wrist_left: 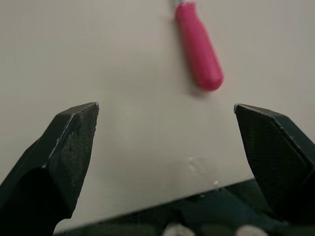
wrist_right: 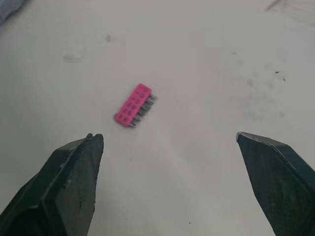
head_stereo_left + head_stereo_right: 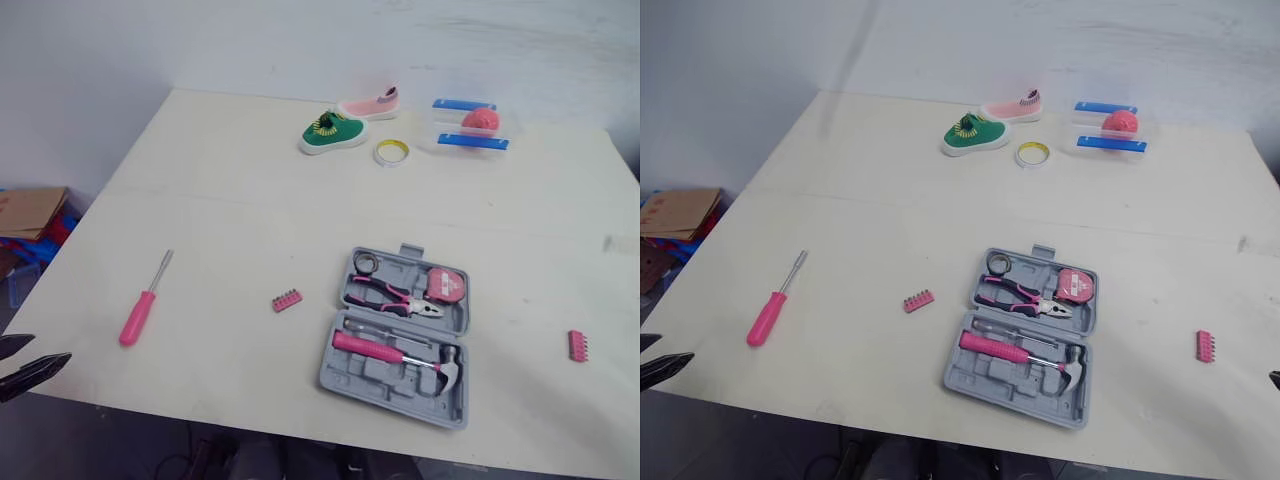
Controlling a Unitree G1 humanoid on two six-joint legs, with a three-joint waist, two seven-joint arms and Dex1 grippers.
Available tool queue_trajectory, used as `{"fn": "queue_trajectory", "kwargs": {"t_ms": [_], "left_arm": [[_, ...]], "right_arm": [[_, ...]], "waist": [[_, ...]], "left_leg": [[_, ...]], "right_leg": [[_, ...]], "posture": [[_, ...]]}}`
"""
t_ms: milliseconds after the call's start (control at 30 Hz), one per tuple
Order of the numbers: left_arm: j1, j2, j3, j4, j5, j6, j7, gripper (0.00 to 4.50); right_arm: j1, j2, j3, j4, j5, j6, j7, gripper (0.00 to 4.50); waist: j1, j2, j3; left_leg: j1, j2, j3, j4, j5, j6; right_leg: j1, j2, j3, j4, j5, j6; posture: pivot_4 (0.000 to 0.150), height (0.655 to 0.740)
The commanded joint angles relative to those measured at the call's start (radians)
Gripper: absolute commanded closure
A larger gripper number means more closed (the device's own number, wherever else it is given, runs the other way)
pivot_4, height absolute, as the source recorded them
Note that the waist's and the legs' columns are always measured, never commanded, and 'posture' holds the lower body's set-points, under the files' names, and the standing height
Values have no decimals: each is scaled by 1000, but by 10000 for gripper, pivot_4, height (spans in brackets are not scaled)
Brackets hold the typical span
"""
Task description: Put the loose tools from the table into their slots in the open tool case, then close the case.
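right wrist view adds steel tips [image 2: 148, 103], perhaps five, on bit holder [image 2: 131, 106].

Matte black fingers [image 1: 64, 162], thick wedge shapes, angular bevelled tips

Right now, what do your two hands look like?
Left hand: two black fingers, broad at the base, tapering to angular, bevelled tips, with matte, finely grained faces. Right hand: the same black wedge-shaped pair. Both look plain but scuffed.
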Motion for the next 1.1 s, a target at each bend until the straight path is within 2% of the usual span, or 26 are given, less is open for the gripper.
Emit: {"fn": "queue_trajectory", "kwargs": {"t_ms": [33, 167, 233, 267, 367, 467, 533, 600, 667, 833, 933, 1000, 1100], "left_arm": [[-4, 12, -3, -37, -6, -40, -4, 442], [-88, 2, -94, -205, -84, 40, 36, 442], [-114, -10, -157, -299, -100, 67, 64, 442], [-146, -25, -214, -353, -111, 86, 96, 442], [-256, -77, -390, -469, -130, 147, 193, 442], [-363, -154, -586, -525, -84, 155, 283, 442], [-414, -178, -698, -519, -16, 121, 321, 442], [-471, -197, -800, -447, 110, 39, 383, 442], [-513, -224, -858, -385, 187, -25, 430, 442], [-589, -304, -940, -327, 158, -12, 392, 442], [-610, -309, -976, -270, 206, -42, 393, 442], [-613, -330, -959, -267, 165, -39, 378, 442], [-636, -348, -993, -239, 198, -46, 389, 6493]], "right_arm": [[-6, 1, -33, -14, 9, -22, 8, 0], [-21, 17, 2, -174, 78, 40, 18, 0], [-36, 24, 40, -266, 106, 72, 2, 0], [-56, 29, 71, -331, 134, 94, -19, 0], [-124, 31, 155, -509, 215, 155, -79, 0], [-296, -9, 256, -650, 401, 251, -181, 0], [-380, -39, 341, -725, 467, 281, -216, 0], [-461, -57, 442, -783, 507, 290, -245, 0], [-532, -65, 525, -815, 530, 291, -271, 0], [-711, -73, 717, -830, 551, 304, -303, 0], [-737, -67, 752, -822, 536, 304, -317, 0], [-728, -65, 753, -823, 535, 303, -324, 0], [-705, -59, 759, -829, 524, 296, -331, 0]], "waist": [[0, 1, 0], [-1, 6, -2], [-2, 6, -2], [-3, 7, -2], [-6, 8, -2], [-8, 8, -1], [-7, 7, -1], [-2, 5, 0], [0, 4, 0], [0, 4, 0], [1, 2, -1], [1, 3, -1], [1, 2, -1]], "left_leg": [[0, 0, 1, -2, 1, -1], [0, 0, 0, -6, 2, -3], [0, 1, 0, -6, 3, -4], [0, 1, 0, -6, 3, -4], [1, 1, 0, -6, 6, -1], [1, 1, 0, -4, 9, -1], [1, 1, 0, -3, 11, 0], [2, 0, -2, -2, 12, 0], [1, 0, -3, -2, 14, 0], [-1, -1, -2, 1, 13, 3], [-2, 0, -3, 5, 12, 4], [-3, 0, -3, 7, 11, 5], [-3, 1, -3, 11, 11, 5]], "right_leg": [[0, -1, -1, 0, 0, 0], [-1, -1, -4, 2, -1, -2], [-1, -1, -5, 6, 3, 6], [-1, 0, -5, 6, 6, 12], [-1, 2, -5, 7, 7, 15], [0, 4, -3, 9, 9, 19], [0, 5, -2, 10, 10, 21], [1, 6, -2, 10, 11, 21], [1, 7, -3, 9, 11, 21], [1, 4, -3, 8, 12, 22], [2, 4, -4, 8, 12, 23], [2, 4, -4, 9, 12, 23], [2, 3, -5, 10, 12, 23]], "posture": [[1500, 7304], [1500, 7304], [1500, 7304], [1500, 7304], [1500, 7304], [1500, 7304], [1500, 7304], [1500, 7304], [1500, 7304], [1500, 7304], [1500, 7304], [1500, 7304], [1500, 7304]]}}
